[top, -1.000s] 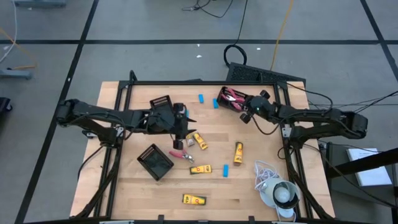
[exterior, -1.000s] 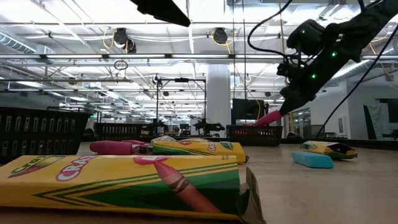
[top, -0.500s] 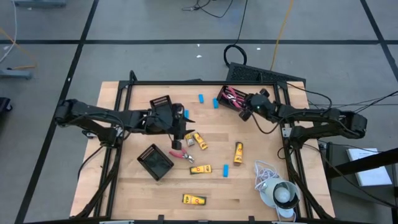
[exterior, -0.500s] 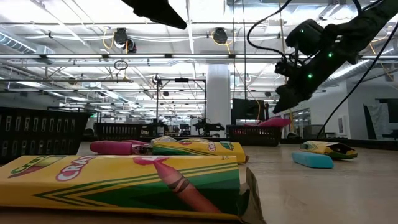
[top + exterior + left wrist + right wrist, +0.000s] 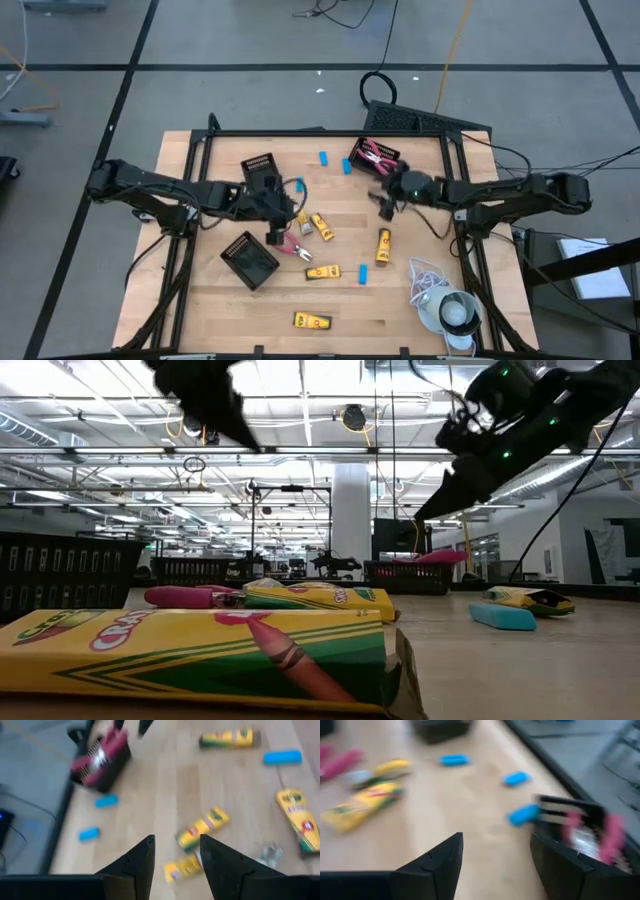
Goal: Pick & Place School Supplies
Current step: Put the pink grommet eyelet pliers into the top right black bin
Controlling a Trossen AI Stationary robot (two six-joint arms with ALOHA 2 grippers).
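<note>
With fingers spread wide and empty, right gripper (image 5: 384, 207) hovering just beside the black tray (image 5: 377, 159) at the table's far edge, pink-handled scissors (image 5: 375, 155) already inside. Left gripper (image 5: 274, 235), fingers parted with nothing between them, poised over a second pair of scissors (image 5: 291, 248) nearer mid-table from that tray. Still to collect: yellow crayon boxes (image 5: 321, 226) and blue erasers (image 5: 364, 272), scattered about. Sorting judged barely begun.
</note>
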